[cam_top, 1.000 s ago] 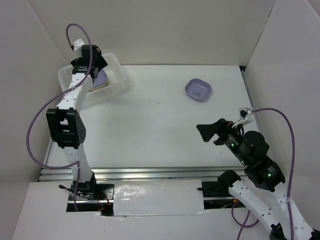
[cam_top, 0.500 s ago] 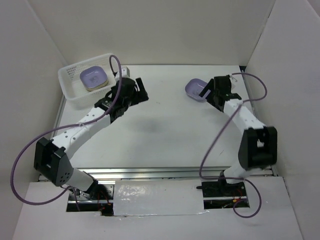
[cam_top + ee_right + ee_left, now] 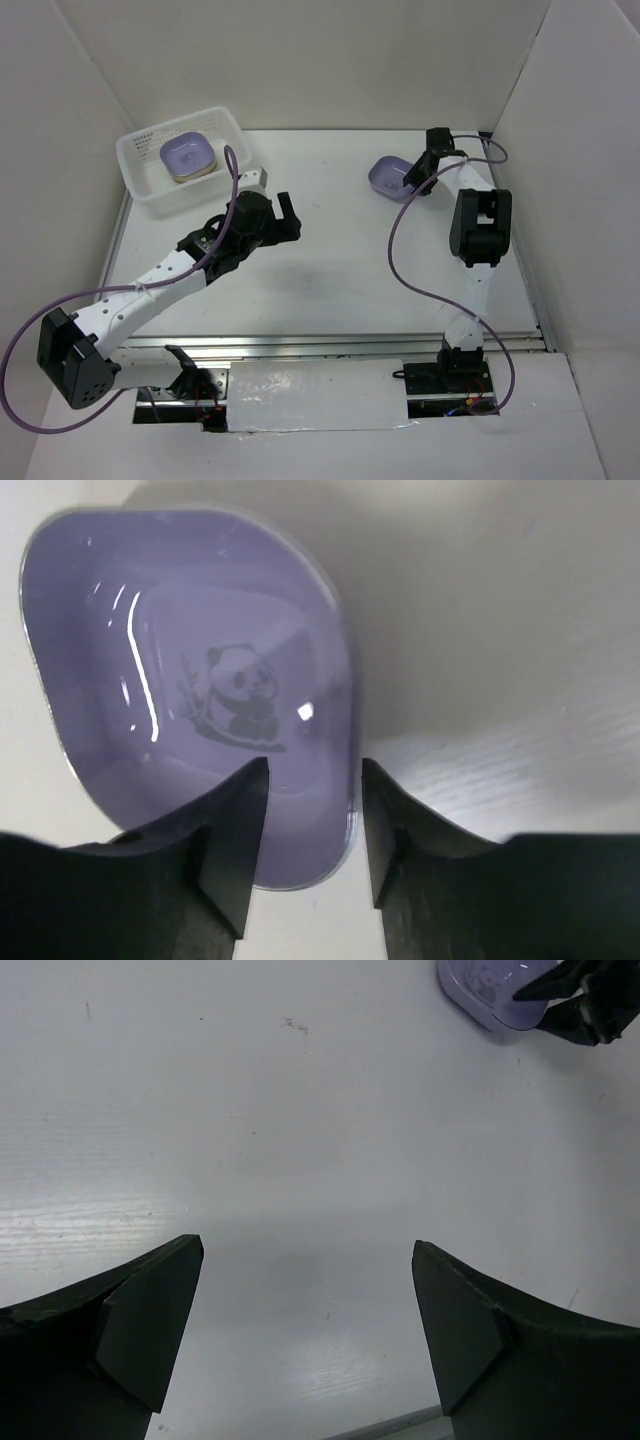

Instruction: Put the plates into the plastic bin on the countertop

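Our left gripper has backed off from the plastic bin at the far-left corner, jaws wide apart. Our right gripper now straddles the purple plate near the far-right corner, jaws apparently not yet clamped. We judge it the last pickup.

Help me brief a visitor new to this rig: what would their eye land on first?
The purple plate at the far right of the countertop, with the right gripper straddling its rim, jaws open. Then the plastic bin in the far left corner, holding another purple plate. The left gripper hangs open mid-table.
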You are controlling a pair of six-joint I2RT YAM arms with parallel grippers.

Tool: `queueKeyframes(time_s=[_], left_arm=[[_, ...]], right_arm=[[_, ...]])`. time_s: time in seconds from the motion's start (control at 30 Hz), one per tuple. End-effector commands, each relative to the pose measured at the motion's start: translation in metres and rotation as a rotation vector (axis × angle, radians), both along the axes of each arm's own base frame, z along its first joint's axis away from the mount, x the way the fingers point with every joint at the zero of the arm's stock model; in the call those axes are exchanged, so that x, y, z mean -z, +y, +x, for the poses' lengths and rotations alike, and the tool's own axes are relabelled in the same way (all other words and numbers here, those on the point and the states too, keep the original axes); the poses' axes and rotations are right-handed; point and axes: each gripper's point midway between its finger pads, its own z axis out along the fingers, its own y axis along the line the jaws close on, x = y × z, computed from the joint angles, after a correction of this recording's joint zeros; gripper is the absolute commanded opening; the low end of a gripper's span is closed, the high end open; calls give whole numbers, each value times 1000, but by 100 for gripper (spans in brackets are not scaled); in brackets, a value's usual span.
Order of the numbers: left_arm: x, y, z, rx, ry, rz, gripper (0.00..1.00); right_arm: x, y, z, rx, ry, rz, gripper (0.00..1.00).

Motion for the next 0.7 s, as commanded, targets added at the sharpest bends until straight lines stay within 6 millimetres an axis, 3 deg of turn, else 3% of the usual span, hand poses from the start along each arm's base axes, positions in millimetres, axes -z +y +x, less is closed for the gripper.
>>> queueKeyframes(time_s=[0.0, 0.1, 0.13, 0.2, 0.27, 0.3, 0.33, 0.37, 0.43, 0.5, 0.53, 0.57, 0.6, 0.63, 0.67], left_arm=[[-12, 11, 1, -27, -42, 4, 99], [-12, 18, 6, -39, -40, 2, 99], [-12, 22, 10, -47, -36, 5, 99], [-9, 29, 20, -62, -31, 28, 99], [-16, 32, 34, -71, -38, 33, 99], [-4, 37, 46, -86, -6, 57, 99], [-11, 36, 55, -90, -7, 49, 99], [-5, 32, 59, -66, 20, 44, 99], [1, 23, 73, -47, 44, 45, 99], [2, 7, 83, -15, 20, 43, 99], [2, -3, 86, 22, 18, 31, 99], [13, -10, 93, 40, 38, 29, 99], [9, -16, 100, 56, 40, 13, 99], [22, -21, 106, 69, 71, 26, 99], [17, -27, 110, 90, 76, 20, 99]], right_arm=[[-3, -7, -2, 2, 66, 62, 40], [3, -7, -11, -2, 90, 79, 16], [9, -2, -18, -25, 103, 84, 0], [4, 0, -32, -42, 106, 49, 0], [-8, 19, -37, -82, 65, -17, 0], [-17, 19, -48, -77, 48, -60, 0], [-25, 20, -47, -68, 13, -91, 0], [-41, 27, -49, -82, -21, -81, 0], [-52, 37, -59, -100, -42, -82, 0], [-73, 59, -76, -140, -90, -114, 0], [-94, 67, -82, -153, -145, -120, 0], [-92, 84, -96, -189, -142, -119, 0], [-98, 92, -102, -207, -161, -119, 0], [-113, 99, -109, -219, -200, -131, 0], [-113, 118, -123, -271, -195, -134, 0]])
